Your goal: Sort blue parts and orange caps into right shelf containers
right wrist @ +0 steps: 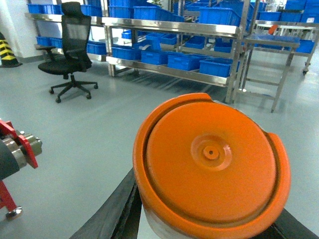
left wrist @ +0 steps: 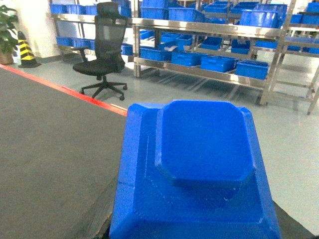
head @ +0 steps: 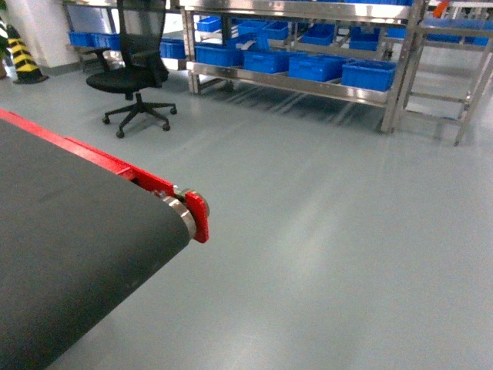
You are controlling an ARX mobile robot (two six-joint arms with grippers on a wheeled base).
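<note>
On my left wrist camera a blue moulded plastic part (left wrist: 199,169) with a raised octagonal top fills the lower middle of the view, right up against the lens. The fingertips of the left arm are hidden behind it, but the fingers are partly open and most likely hold it. To its left lies the dark grey conveyor belt surface (left wrist: 50,159) with its red edge strip (left wrist: 65,90).

On my right wrist camera a round orange cap (right wrist: 212,167) with a small raised hub at its centre sits just as close, its flat face toward the lens. Black shapes flank it at the bottom corners; these are the right fingers, also partly open and most likely holding it.

From the head camera I see neither arm. The belt's end roller with its red bracket (head: 192,212) is at the left, and grey floor (head: 323,231) stretches ahead to a stainless steel shelf rack (head: 308,81) loaded with blue plastic crates (head: 316,68). A black mesh office chair (head: 137,65) stands left of the rack, and a yellow-and-black striped cone (head: 21,58) is at the far left.
</note>
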